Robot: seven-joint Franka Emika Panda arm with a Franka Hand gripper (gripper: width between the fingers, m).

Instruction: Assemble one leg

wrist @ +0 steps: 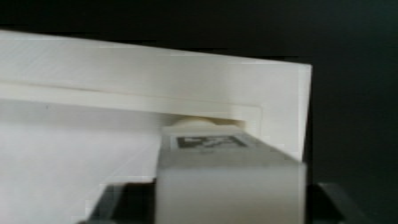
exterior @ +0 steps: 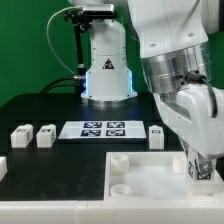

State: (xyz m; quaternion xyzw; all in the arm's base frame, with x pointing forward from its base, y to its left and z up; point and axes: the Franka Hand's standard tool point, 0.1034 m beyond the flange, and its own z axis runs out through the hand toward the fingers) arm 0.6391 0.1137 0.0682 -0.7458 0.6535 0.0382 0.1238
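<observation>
My gripper (exterior: pixel 203 165) is shut on a leg (wrist: pixel 226 178), a white oblong block with a coded tag (wrist: pixel 210 143) near its far end. In the wrist view the dark fingers (wrist: pixel 118 205) flank the block, and its tip sits at a round corner socket (wrist: pixel 201 123) of the white tray (wrist: pixel 107 110). In the exterior view the held leg (exterior: pixel 198 168) stands over the tray (exterior: pixel 150 185) at its corner on the exterior view's right. Whether the tip is inside the socket is hidden.
Two loose legs (exterior: pixel 20 135) (exterior: pixel 45 134) lie on the black table at the exterior view's left, and another (exterior: pixel 156 134) lies right of the marker board (exterior: pixel 105 128). The robot base (exterior: pixel 108 70) stands behind. A socket (exterior: pixel 119 161) shows at the tray's near corner.
</observation>
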